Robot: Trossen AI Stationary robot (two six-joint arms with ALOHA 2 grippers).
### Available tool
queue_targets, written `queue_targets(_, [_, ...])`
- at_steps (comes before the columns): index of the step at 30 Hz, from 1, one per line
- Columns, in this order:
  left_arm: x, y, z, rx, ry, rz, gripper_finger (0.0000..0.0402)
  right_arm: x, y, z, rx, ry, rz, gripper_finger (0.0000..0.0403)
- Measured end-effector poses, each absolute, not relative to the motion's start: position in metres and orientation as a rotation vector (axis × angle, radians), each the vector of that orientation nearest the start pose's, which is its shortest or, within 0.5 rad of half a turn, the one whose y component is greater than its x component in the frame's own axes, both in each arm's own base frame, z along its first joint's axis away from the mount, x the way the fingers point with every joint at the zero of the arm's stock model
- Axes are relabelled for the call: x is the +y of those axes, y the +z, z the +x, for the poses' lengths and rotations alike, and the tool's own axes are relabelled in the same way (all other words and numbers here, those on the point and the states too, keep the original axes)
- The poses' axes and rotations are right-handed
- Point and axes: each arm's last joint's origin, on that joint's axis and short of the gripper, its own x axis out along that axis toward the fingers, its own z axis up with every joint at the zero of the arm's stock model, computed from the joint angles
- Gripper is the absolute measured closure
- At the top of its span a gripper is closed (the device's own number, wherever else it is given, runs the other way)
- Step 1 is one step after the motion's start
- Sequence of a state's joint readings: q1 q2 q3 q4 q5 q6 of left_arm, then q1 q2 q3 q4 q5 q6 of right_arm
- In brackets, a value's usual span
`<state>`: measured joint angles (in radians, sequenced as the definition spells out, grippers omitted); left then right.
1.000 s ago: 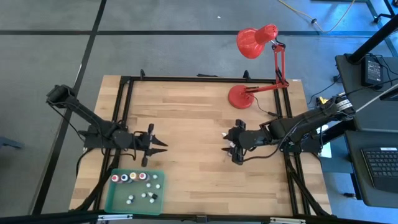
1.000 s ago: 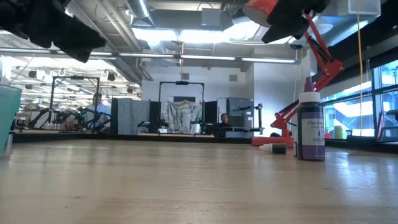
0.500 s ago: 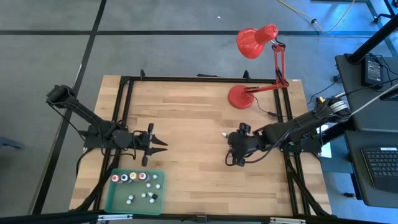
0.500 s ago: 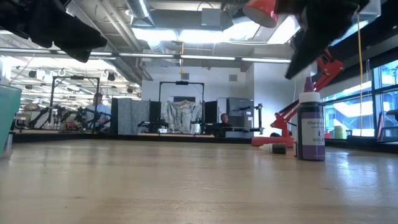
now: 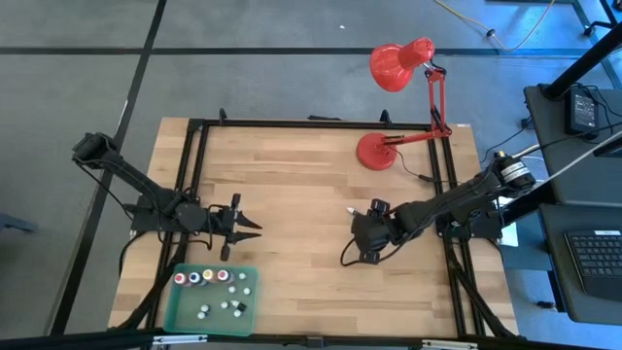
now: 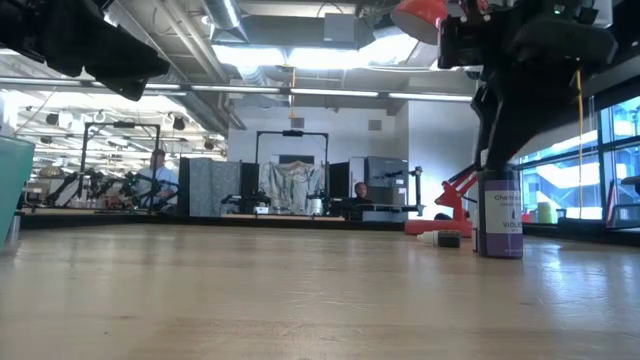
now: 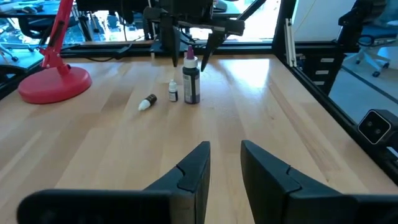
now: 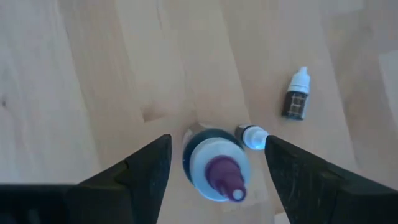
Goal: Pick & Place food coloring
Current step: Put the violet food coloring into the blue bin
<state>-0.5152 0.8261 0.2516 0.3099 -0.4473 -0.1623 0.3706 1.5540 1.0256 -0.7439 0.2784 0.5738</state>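
I see a red desk lamp (image 5: 400, 97) with its base at the table's (image 5: 301, 165) far right corner, and a green tray (image 5: 190, 309) at the near left corner holding several small bottles (image 5: 207, 277) with colored and white caps. Right beside the bottle I am after stand two tiny ones: an upright little dropper (image 7: 173, 91) almost touching it, and another (image 7: 147, 103) lying on its side a bit further off.

The food coloring bottle (image 8: 214, 165) is dark violet with a white shoulder and a purple tip, standing upright toward the right side of the table, well apart from the tray.

My right gripper (image 8: 214, 168) hangs over that bottle, fingers (image 8: 152, 165) spread wide on either side of it, not touching it and holding nothing. My left gripper (image 7: 222, 163) waits above the table near the tray, its fingers nearly together with only a narrow gap, empty.
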Motion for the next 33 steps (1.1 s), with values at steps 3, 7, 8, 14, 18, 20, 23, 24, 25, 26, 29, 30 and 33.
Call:
queue_targets(3, [-0.073, 0.19, 0.154, 0.239, -0.049, -0.039, 0.0317, 0.096, 0.203, 0.269, 1.181, -0.26, 0.109, 0.0144])
queue_targets(7, [-0.073, 0.19, 0.154, 0.239, -0.049, -0.039, 0.0319, 0.096, 0.203, 0.269, 1.182, -0.266, 0.125, 0.0145])
queue_targets(8, [-0.073, 0.19, 0.154, 0.239, -0.049, -0.039, 0.0319, 0.097, 0.203, 0.269, 1.182, -0.266, 0.126, 0.0146])
queue_targets(14, [-0.073, 0.19, 0.154, 0.239, -0.048, -0.039, 0.0317, 0.096, 0.202, 0.266, 1.206, -0.289, 0.134, 0.0193])
queue_targets(18, [-0.073, 0.19, 0.154, 0.239, -0.048, -0.039, 0.0316, 0.095, 0.203, 0.265, 1.213, -0.293, 0.133, 0.0254])
queue_targets(20, [-0.073, 0.19, 0.154, 0.239, -0.048, -0.039, 0.0317, 0.096, 0.204, 0.266, 1.205, -0.289, 0.134, 0.0282])
queue_targets(23, [-0.073, 0.19, 0.154, 0.24, -0.048, -0.039, 0.0319, 0.096, 0.206, 0.267, 1.207, -0.284, 0.131, 0.0282])
queue_targets(24, [-0.073, 0.19, 0.154, 0.24, -0.048, -0.038, 0.0319, 0.096, 0.208, 0.268, 1.203, -0.282, 0.132, 0.0282])
queue_targets(25, [-0.073, 0.19, 0.154, 0.24, -0.048, -0.038, 0.032, 0.097, 0.21, 0.269, 1.197, -0.279, 0.133, 0.0282])
queue_targets(26, [-0.073, 0.19, 0.154, 0.24, -0.048, -0.038, 0.0319, 0.097, 0.213, 0.271, 1.189, -0.27, 0.13, 0.0282])
queue_targets(29, [-0.073, 0.19, 0.154, 0.241, -0.048, -0.038, 0.0318, 0.099, 0.226, 0.278, 1.15, -0.25, 0.136, 0.0282])
queue_targets(30, [-0.073, 0.19, 0.154, 0.241, -0.048, -0.038, 0.0317, 0.099, 0.233, 0.281, 1.129, -0.236, 0.133, 0.0282])
queue_targets(33, [-0.073, 0.19, 0.154, 0.241, -0.048, -0.038, 0.0316, 0.097, 0.261, 0.295, 1.034, -0.212, 0.123, 0.0282])
